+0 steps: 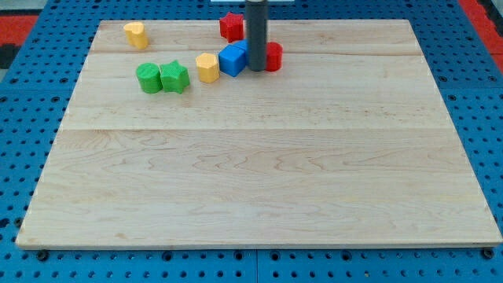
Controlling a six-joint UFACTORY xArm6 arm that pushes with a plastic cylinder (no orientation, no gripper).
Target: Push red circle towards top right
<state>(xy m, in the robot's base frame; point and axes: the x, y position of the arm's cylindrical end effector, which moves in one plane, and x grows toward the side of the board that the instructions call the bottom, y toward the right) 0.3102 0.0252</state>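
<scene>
The red circle (pixel 273 56) sits near the view's top, a little right of centre, partly hidden by my rod. My tip (pixel 258 69) rests at the red circle's left edge, between it and a blue block (pixel 233 59). Whether the tip touches the circle cannot be told. A second red block (pixel 230 26), star-like in shape, lies further up, just left of the rod.
A yellow block (pixel 207 67) touches the blue block's left side. Two green blocks (pixel 148 78) (pixel 174 76) sit side by side further left. Another yellow block (pixel 135 34) lies near the top left corner. The wooden board (pixel 259 173) has a blue pegboard around it.
</scene>
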